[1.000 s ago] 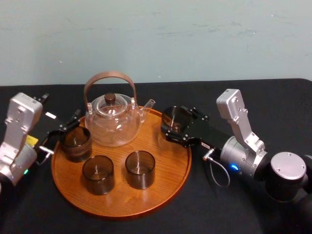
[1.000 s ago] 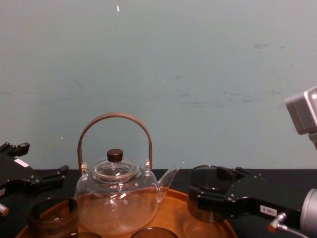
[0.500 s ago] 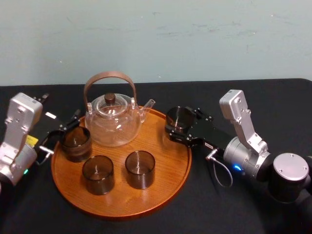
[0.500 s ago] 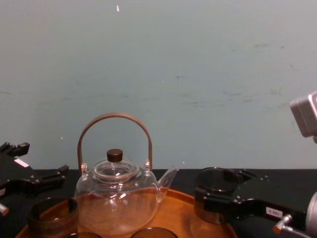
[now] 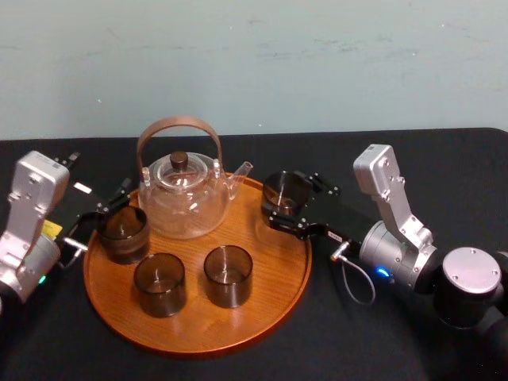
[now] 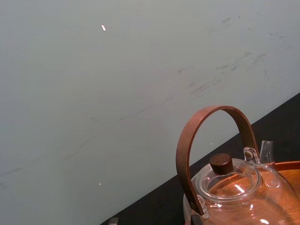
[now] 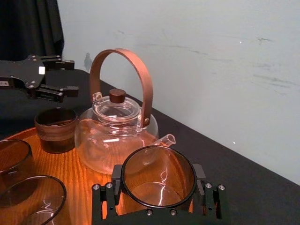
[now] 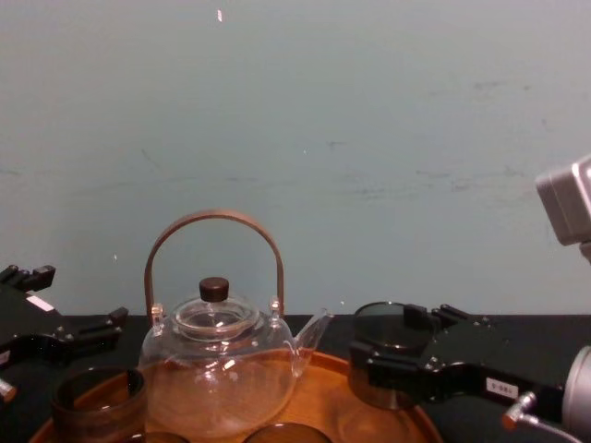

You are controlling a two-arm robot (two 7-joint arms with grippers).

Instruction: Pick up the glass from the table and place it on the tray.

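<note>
The glass (image 5: 283, 193), a smoky brown transparent tumbler, is standing upright just right of the teapot (image 5: 181, 198) spout, with the right gripper (image 5: 286, 197) clamping it. The tray (image 5: 270, 255), round orange-brown wood with a low rim, is lying flat beneath the teapot.

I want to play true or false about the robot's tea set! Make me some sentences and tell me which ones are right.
1. The right gripper is shut on a smoky dark glass cup. True.
2. The clear glass teapot with the curved brown handle stands off the tray. False: it stands on the round orange-brown wooden tray.
3. Three more dark glass cups sit on the tray. True.
4. The left gripper grips the teapot's handle. False: it sits at the tray's left edge, apart from the teapot.
</note>
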